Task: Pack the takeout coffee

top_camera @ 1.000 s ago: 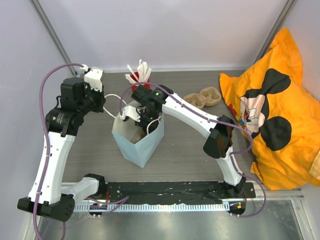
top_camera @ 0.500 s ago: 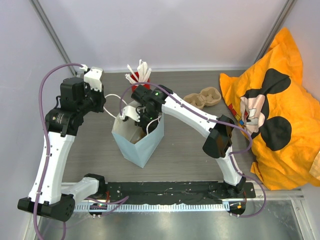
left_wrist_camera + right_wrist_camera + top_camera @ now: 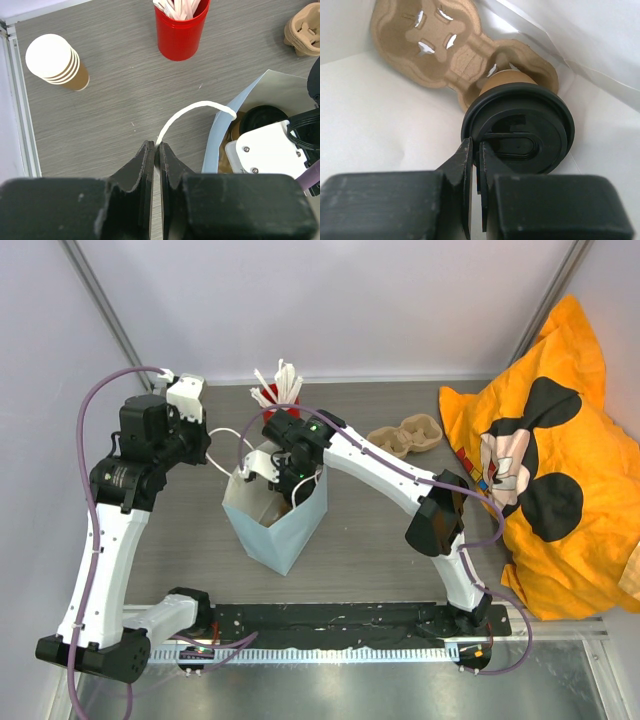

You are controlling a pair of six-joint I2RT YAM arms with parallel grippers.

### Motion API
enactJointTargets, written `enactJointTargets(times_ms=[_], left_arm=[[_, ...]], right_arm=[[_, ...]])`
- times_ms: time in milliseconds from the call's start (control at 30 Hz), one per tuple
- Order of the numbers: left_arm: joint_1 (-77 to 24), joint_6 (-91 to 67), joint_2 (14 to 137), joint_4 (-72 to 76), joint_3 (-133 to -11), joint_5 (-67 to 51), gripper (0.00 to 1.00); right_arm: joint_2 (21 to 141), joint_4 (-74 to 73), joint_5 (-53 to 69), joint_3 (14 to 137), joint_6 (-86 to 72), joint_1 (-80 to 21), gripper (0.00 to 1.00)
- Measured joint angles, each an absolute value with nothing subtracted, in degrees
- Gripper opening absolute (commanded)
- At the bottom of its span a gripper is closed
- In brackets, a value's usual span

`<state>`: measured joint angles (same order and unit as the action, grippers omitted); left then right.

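Note:
The takeout coffee, a tan cup (image 3: 507, 80) under a black lid (image 3: 530, 125), stands in a moulded cardboard carrier (image 3: 435, 45) inside the pale blue paper bag (image 3: 275, 530). My right gripper (image 3: 476, 146) reaches down into the bag and is shut on the left rim of that lid. From above, the right gripper (image 3: 285, 488) is inside the bag's mouth. The lid (image 3: 262, 117) also shows in the left wrist view. My left gripper (image 3: 156, 147) is shut on the bag's white loop handle (image 3: 187, 111), left of the bag rim (image 3: 220, 135).
A red cup of white sticks (image 3: 280, 392) stands behind the bag. A stack of tan paper cups (image 3: 55, 60) sits at the far left. A second cardboard carrier (image 3: 405, 435) lies to the right, beside an orange Mickey Mouse cloth (image 3: 550, 470).

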<state>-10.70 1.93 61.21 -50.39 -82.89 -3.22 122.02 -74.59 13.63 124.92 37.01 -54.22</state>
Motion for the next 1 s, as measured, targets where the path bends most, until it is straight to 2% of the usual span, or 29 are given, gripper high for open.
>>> enactJointTargets(times_ms=[1000], left_arm=[[-10.37, 1.91, 60.60, -50.41, -82.89, -3.68, 0.11]], right_arm=[[122.02, -73.08, 13.13, 123.72, 37.04, -54.22, 0.01]])
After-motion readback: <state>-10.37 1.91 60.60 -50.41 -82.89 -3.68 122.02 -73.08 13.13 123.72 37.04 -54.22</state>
